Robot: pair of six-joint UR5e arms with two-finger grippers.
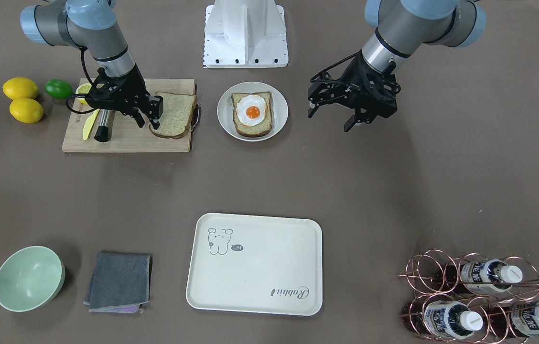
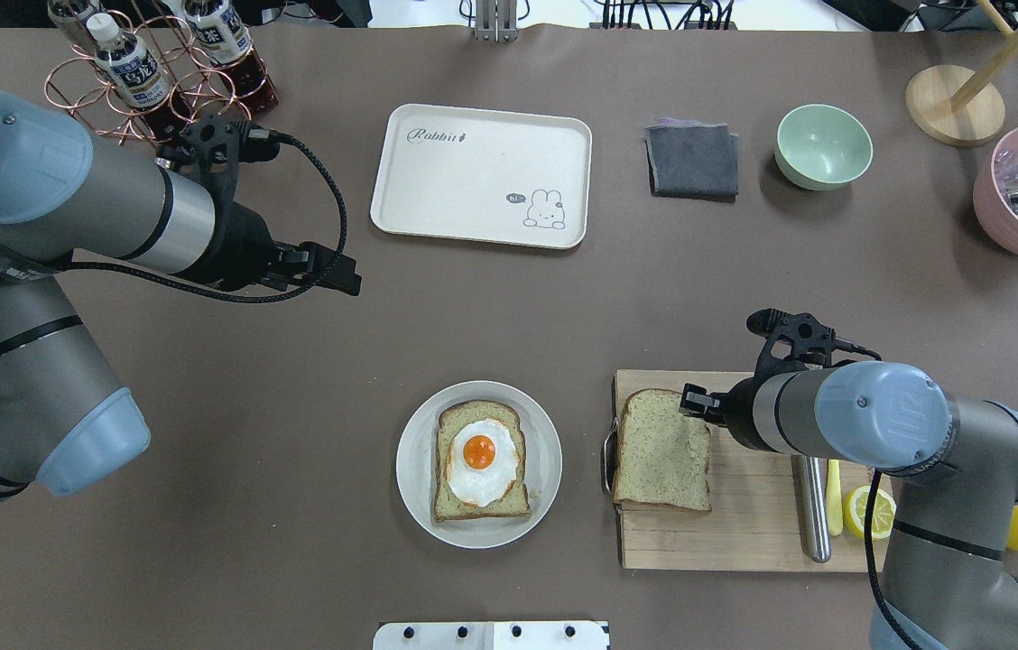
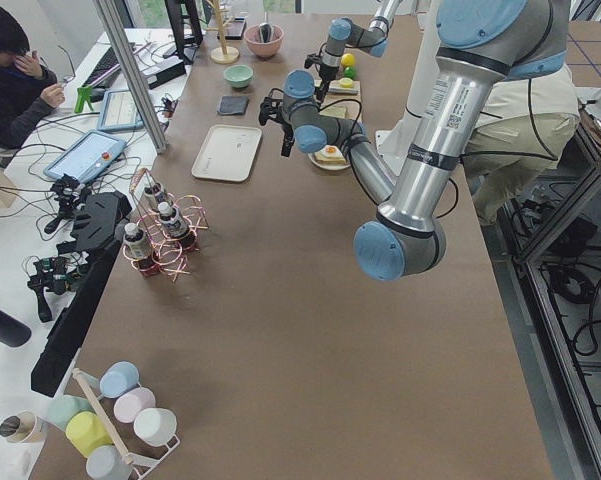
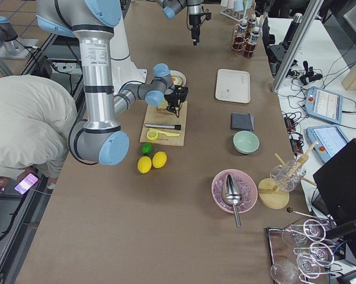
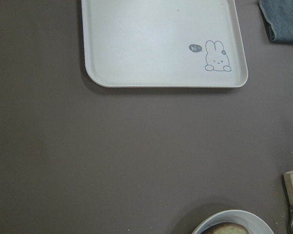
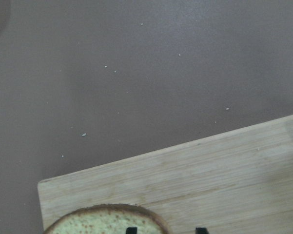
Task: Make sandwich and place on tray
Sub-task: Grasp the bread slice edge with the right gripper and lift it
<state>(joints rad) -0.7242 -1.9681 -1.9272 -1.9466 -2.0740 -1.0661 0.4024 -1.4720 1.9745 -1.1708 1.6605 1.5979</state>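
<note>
A round white plate (image 1: 225, 117) holds one bread slice (image 1: 255, 130) with a fried egg (image 1: 252, 111) on top; it also shows in the overhead view (image 2: 410, 469). A second bread slice (image 1: 176, 114) lies flat on the wooden cutting board (image 1: 126, 141). My right gripper (image 1: 151, 117) is down at that slice's edge; in the right wrist view its fingertips (image 6: 131, 230) stand apart, open, with the crust below them. My left gripper (image 1: 330, 119) is open and empty above the table beside the plate. The cream tray (image 1: 255, 267) lies empty at the table's far side.
On the board lie a yellow knife (image 1: 90, 124), a steel-handled tool (image 1: 103, 126) and a lemon half. Two lemons (image 1: 21, 88) and a lime (image 1: 58, 88) lie beside it. A green bowl (image 1: 29, 278), grey cloth (image 1: 119, 282) and bottle rack (image 1: 479, 296) flank the tray.
</note>
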